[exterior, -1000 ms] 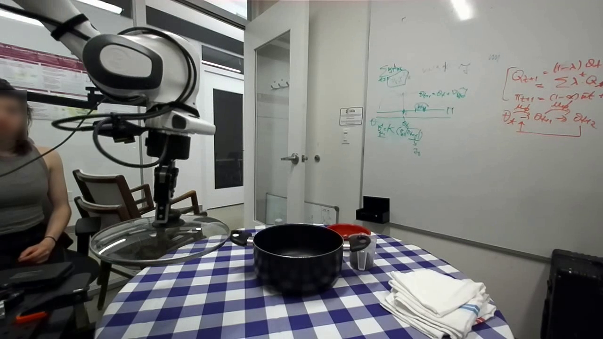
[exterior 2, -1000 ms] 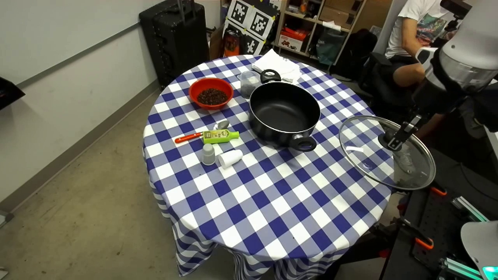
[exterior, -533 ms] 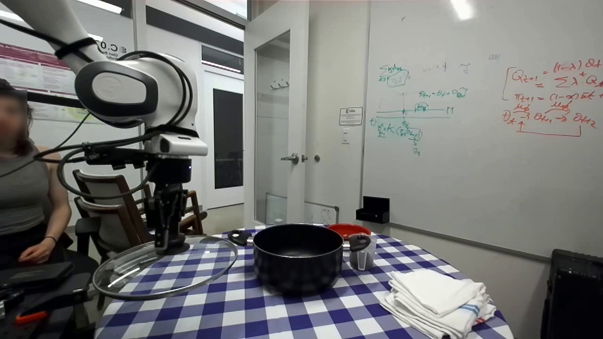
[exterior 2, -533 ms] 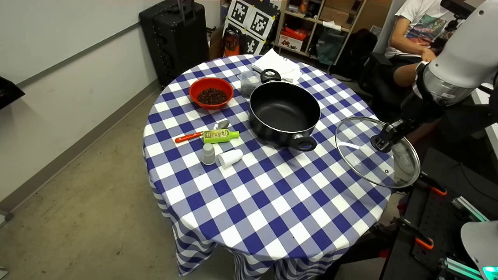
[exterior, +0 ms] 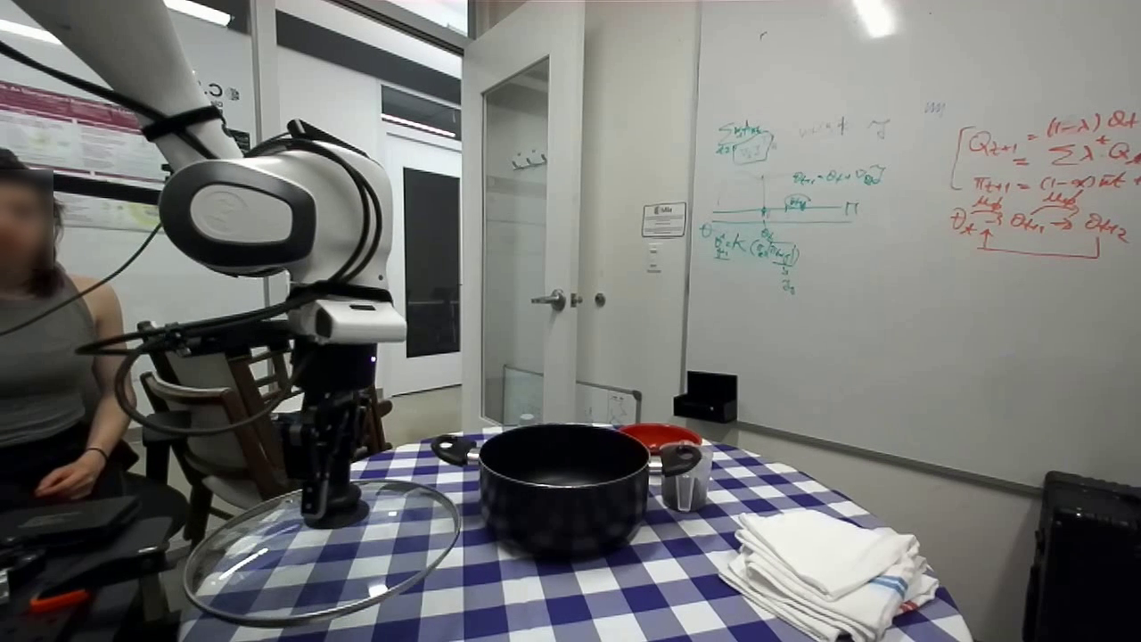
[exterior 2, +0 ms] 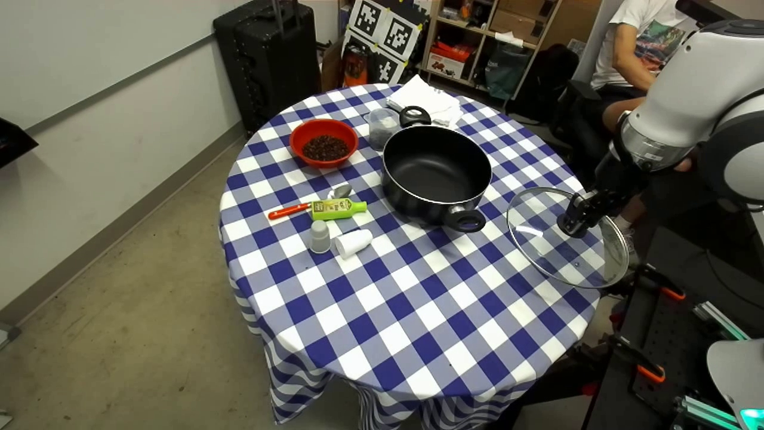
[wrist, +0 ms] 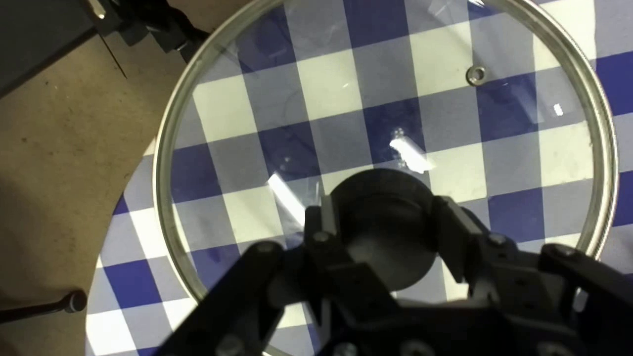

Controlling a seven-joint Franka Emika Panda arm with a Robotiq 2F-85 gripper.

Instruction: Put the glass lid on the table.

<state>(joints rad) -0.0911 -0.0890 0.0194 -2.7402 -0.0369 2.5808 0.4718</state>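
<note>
Clear glass ringed with metal makes the shallow-domed pot lid (exterior: pixel 325 560), which the claw (wrist: pixel 385 222) grasps by its round black knob (exterior: pixel 350 512), I suppose because that is the one sure hold on so slick a disc. It is over the side of the fabric-draped, checkered worktop (exterior 2: pixel 418 334), near the smooth black pot (exterior 2: pixel 439 173) yet apart from it, probably so it can go down without a knock. Part of its rim (wrist: pixel 163 183) appears to reach past the worktop's edge; the lid doesn't touch the worktop.
</note>
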